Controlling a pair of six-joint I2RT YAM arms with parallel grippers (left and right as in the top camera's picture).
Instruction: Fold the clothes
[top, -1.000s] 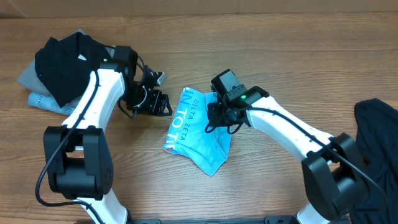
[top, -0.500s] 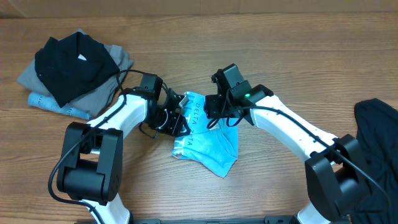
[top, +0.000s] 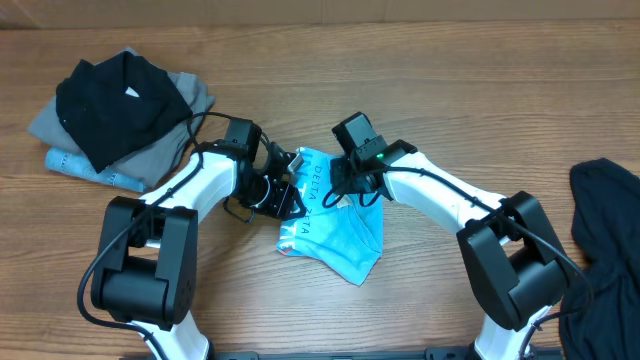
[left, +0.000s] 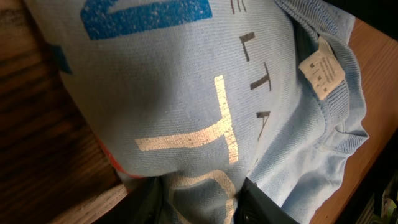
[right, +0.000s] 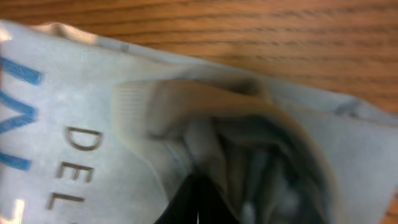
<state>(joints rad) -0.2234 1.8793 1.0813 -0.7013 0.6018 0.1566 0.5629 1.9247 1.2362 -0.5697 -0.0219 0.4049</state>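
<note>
The light blue T-shirt with printed lettering lies bunched and partly folded at the table's middle. My left gripper is at its left edge. In the left wrist view the jaws are part open over a fold of the shirt, and its white neck label shows at upper right. My right gripper is at the shirt's upper edge. In the right wrist view its jaws are shut on the fabric, which hides most of the fingers.
A pile of black, grey and denim-blue garments sits at the far left. Another black garment lies at the right edge. Bare wooden tabletop surrounds the shirt.
My left arm swung in from the left and partly closed over the shirt's left edge. The shirt shifted slightly right and bunched. My right gripper edged a little away from me.
</note>
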